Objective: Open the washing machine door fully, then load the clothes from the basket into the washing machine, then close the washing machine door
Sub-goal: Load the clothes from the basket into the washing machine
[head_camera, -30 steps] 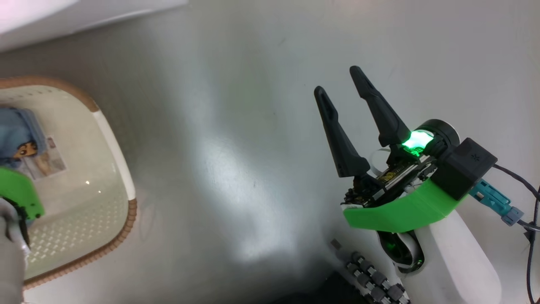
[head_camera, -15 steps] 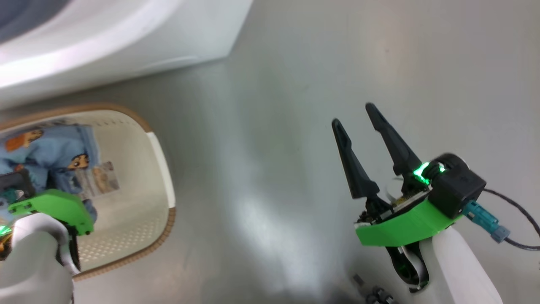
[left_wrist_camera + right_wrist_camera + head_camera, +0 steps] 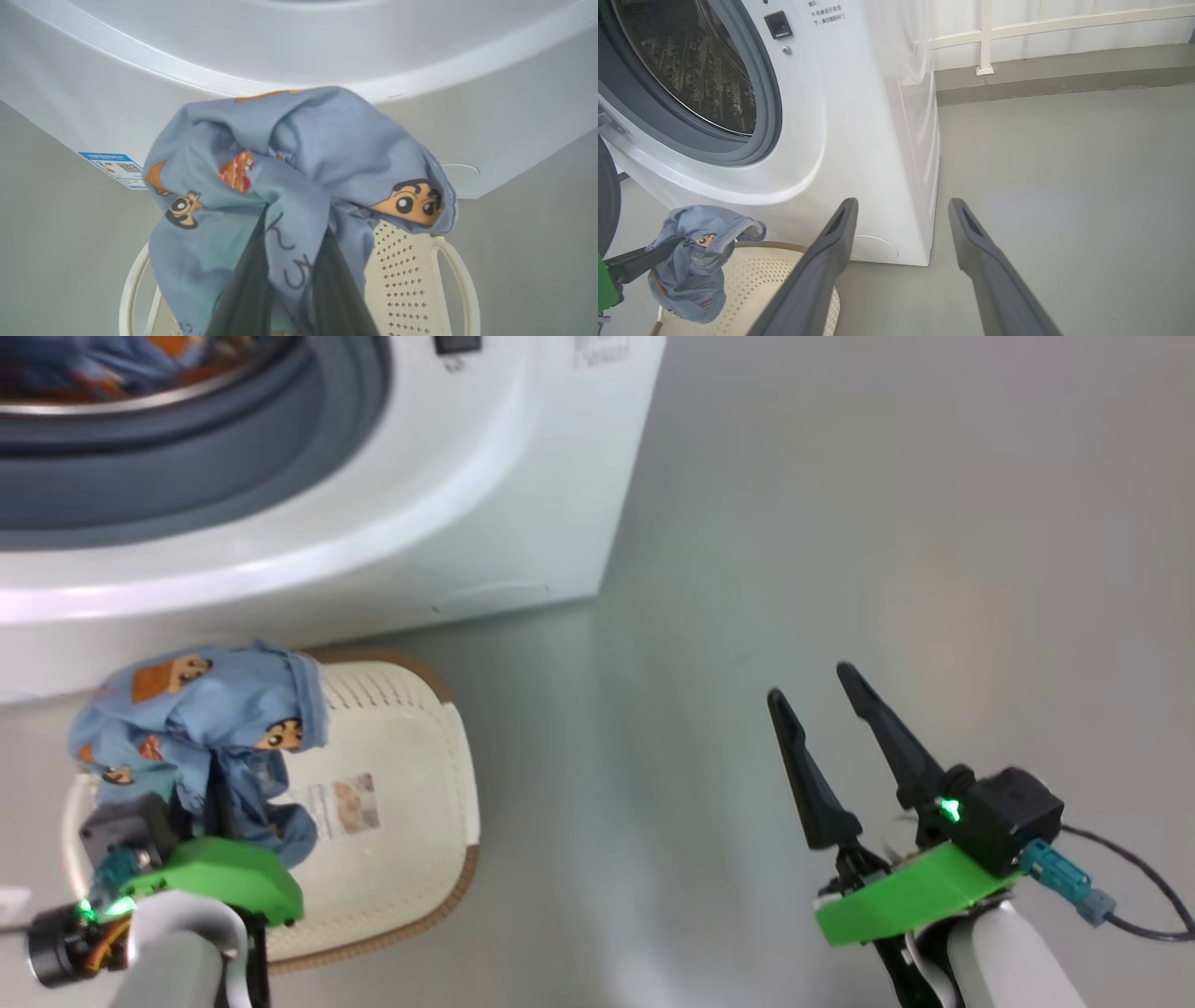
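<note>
My left gripper (image 3: 222,782) is shut on a light blue piece of the clothes (image 3: 205,723) and holds it bunched just above the basket (image 3: 411,803). Its fingertips (image 3: 261,242) are buried in the clothes (image 3: 299,168). The cream basket with the brown rim stands on the floor against the washing machine (image 3: 420,504). More blue fabric lies in the drum (image 3: 93,364), which stands uncovered. A dark curved edge at the far left of the right wrist view looks like the washing machine door (image 3: 606,196). My right gripper (image 3: 808,683) hangs open and holds nothing, over bare floor to the right.
Grey floor stretches right of the machine (image 3: 1064,186). A low wall with a white railing (image 3: 985,42) runs behind. A round cap (image 3: 874,248) sits low on the machine's front. A black cable (image 3: 1134,896) trails from my right wrist.
The head camera has tilted up, bringing the washing machine into view. My left gripper has lifted the blue piece up out of the basket. The right gripper stays open.
</note>
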